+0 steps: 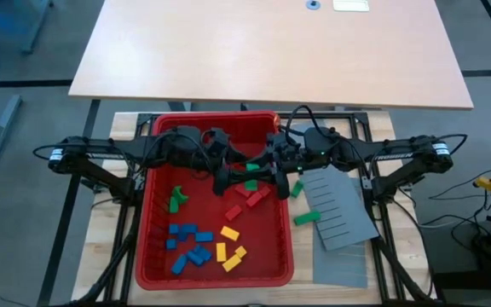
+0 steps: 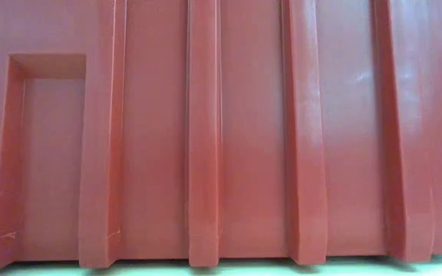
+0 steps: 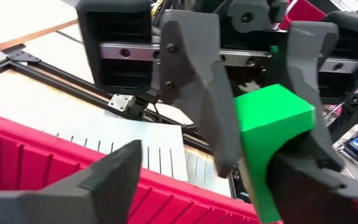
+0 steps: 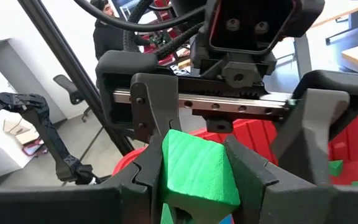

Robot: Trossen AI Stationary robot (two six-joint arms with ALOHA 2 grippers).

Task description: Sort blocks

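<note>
A green block is pinched between the fingers of the right claw alone, where the left claw and the right claw meet above the red bin. It is an arch-shaped block with faint wood grain, held tilted with one corner up. Just beneath the claws lie red blocks, nearly lost against the bin floor. A green pair lies below the left claw; further below it sit the blue blocks and the yellow blocks. Another green block lies below the right claw, outside the bin on the grey slotted panel.
</note>
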